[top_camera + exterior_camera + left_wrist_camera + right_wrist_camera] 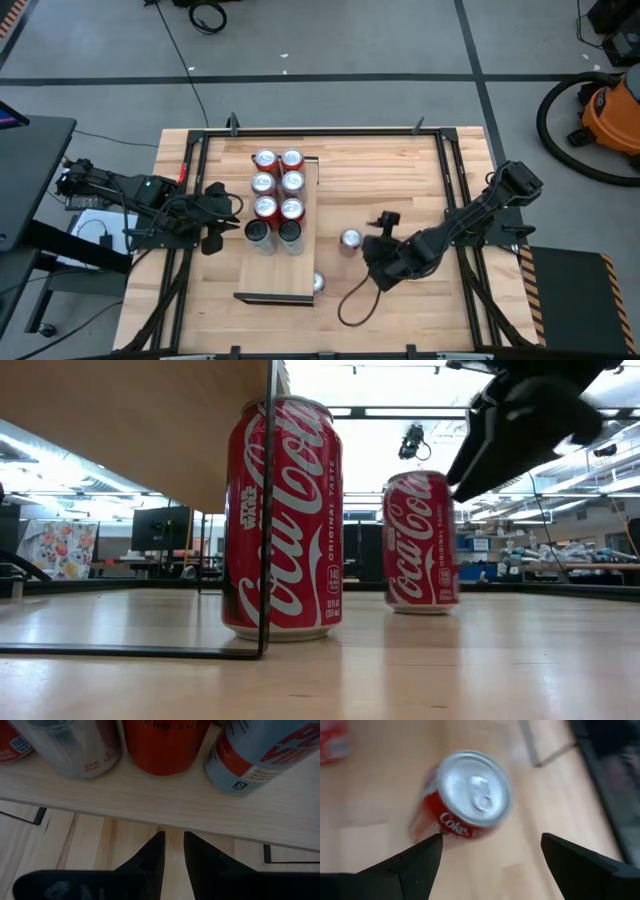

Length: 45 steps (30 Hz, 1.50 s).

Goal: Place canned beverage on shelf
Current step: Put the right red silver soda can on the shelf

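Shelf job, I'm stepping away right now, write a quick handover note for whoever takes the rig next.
Right claw: open, hovering above an upright Coke can on the table right of the shelf; nothing gripped.
Left claw: almost shut, empty, waiting at the shelf's left edge.
Done: eight cans stand in two rows on the shelf's far half.
Left: grasp the Coke can and place it on the bare near half. Another can stands beside the shelf's right edge.
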Each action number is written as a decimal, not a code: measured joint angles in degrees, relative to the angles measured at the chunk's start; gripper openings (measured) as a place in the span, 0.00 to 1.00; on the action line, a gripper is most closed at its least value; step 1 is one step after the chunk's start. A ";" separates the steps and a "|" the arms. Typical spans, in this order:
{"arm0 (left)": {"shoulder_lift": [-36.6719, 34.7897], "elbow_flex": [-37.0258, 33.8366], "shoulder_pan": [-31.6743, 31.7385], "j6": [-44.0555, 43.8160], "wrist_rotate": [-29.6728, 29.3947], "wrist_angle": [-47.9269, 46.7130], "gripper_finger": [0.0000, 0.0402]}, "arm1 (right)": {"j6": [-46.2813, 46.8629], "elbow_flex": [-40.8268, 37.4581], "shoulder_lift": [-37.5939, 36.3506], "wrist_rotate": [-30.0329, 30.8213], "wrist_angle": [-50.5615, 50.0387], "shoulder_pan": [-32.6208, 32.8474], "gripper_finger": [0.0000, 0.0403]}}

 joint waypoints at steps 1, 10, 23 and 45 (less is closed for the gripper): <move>0.00 0.00 0.00 -0.02 0.00 -0.02 0.20 | 1.39 0.00 -0.01 1.52 -1.32 -0.24 0.87; 0.02 0.00 0.00 0.17 0.00 -0.04 0.20 | 12.84 0.00 -0.01 -3.28 -6.71 -1.30 0.87; 0.02 0.00 0.00 -0.04 0.00 -0.02 0.20 | 12.80 -14.52 -6.41 -6.79 16.98 -0.48 0.87; 0.00 -0.04 0.00 -0.07 0.00 -0.02 0.20 | -11.33 -33.29 -1.31 -10.31 72.29 -7.57 0.99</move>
